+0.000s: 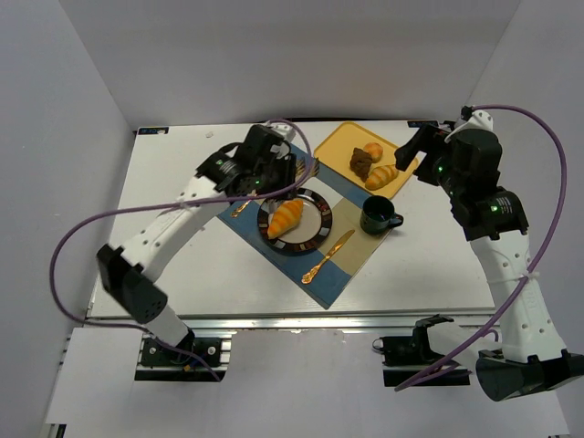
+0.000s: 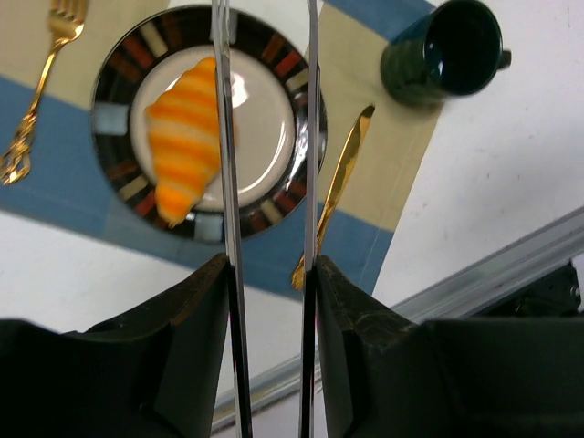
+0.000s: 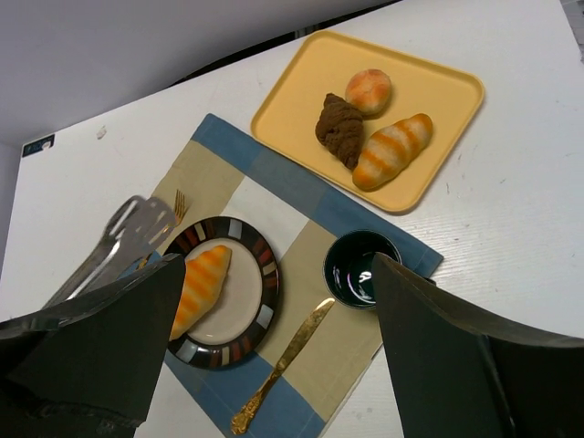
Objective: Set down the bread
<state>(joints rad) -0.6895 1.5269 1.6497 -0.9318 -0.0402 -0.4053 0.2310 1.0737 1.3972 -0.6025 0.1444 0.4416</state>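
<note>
Now, the orange-striped croissant (image 2: 187,137) is down on the round plate (image 2: 119,119) with the dark patterned rim, lying on its left half, about the middle of the tabletop (image 1: 228,265). Over it hangs the left claw (image 2: 271,265), clenched on a pair of metal tongs (image 2: 230,182), black fingers pressing the two arms from either side. The tong blades stand apart with nothing between them but bare plate; one blade crosses the croissant's edge, and whether it touches I cannot tell.

Across on the other side, the right claw (image 3: 276,265) is up above the tabletop's right part, fingers spread wide, holding nothing.

Under the plate lies a blue and beige placemat (image 3: 274,196), set at an angle to the tabletop's edges. A gold fork (image 2: 36,91) rests on the mat on the plate's far-left side and a gold knife (image 2: 342,173) on the opposite side, both just beside the rim. A dark green mug (image 2: 444,50) stands at the mat's right corner. Toward the far edge sits a yellow tray (image 3: 438,91) carrying a round bun (image 3: 369,89), a brown pastry (image 3: 339,130) and a striped roll (image 3: 392,151), packed close together
</note>
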